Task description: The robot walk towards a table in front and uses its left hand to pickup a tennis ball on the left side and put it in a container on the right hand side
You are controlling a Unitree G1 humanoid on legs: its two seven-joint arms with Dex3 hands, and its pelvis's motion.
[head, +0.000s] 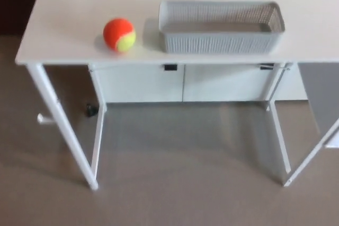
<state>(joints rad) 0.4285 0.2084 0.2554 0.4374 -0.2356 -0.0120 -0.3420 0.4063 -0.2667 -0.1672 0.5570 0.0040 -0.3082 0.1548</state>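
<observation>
An orange and yellow tennis ball (119, 34) rests on the white table (69, 19), near its front edge on the left. Just to the right of the ball stands a grey mesh basket (221, 39), long and rectangular, which looks empty. A small gap separates ball and basket. Neither of my hands nor any arm shows in the head view.
The table stands on thin white legs (61, 125) over a grey carpeted floor (180, 183). White cabinets (183, 83) sit behind, under the tabletop. A further white frame leg (312, 154) slants at the right edge. A small dark object (91, 110) lies on the floor.
</observation>
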